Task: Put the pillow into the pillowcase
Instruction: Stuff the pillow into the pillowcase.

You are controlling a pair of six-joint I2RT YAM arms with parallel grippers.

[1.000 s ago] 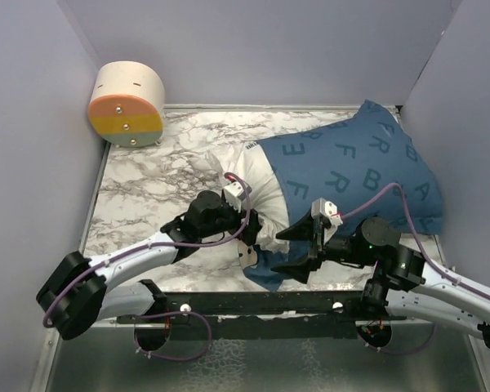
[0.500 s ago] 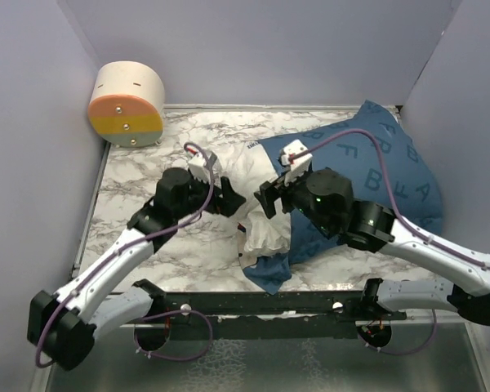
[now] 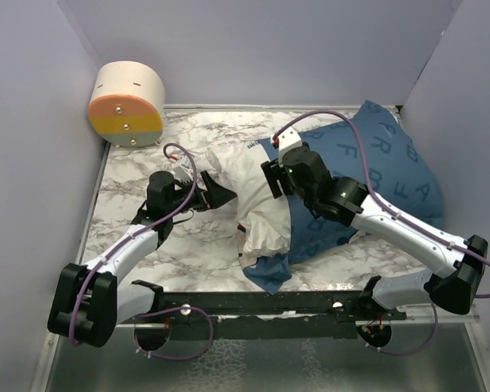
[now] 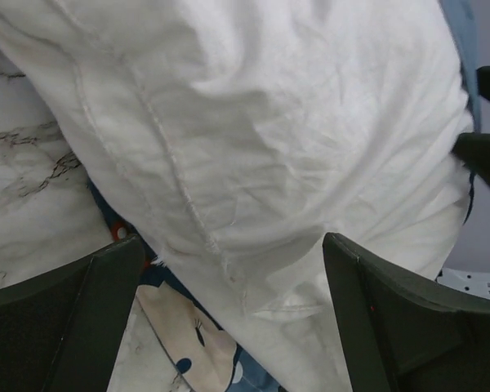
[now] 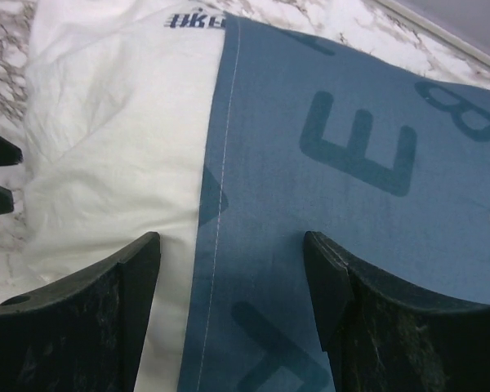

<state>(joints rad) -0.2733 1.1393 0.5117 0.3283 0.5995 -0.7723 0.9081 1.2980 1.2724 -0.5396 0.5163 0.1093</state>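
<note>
The white pillow [image 3: 260, 196] lies on the marble table with its right part inside the dark blue lettered pillowcase [image 3: 367, 167]; its left end sticks out. My left gripper [image 3: 213, 193] stands open just left of that bare end, and in the left wrist view the pillow [image 4: 253, 139] bulges between its spread fingers [image 4: 392, 327] above a mouse-face patch of pillowcase [image 4: 184, 347]. My right gripper [image 3: 274, 177] hovers open over the case's mouth. Its wrist view shows the stitched hem of the pillowcase [image 5: 351, 163] between the jaws, pillow [image 5: 106, 147] to the left. It grips nothing.
A beige round box [image 3: 127, 103] with an orange, yellow and teal face stands at the back left corner. Grey walls close in the marble tabletop [image 3: 147, 171] on three sides. A corner of the case hangs at the near edge [image 3: 269, 273].
Both grippers moved away from the near edge: the left swung back and left to the pillow's bare end, the right went back to the case's mouth. The right jaws narrowed a little.
</note>
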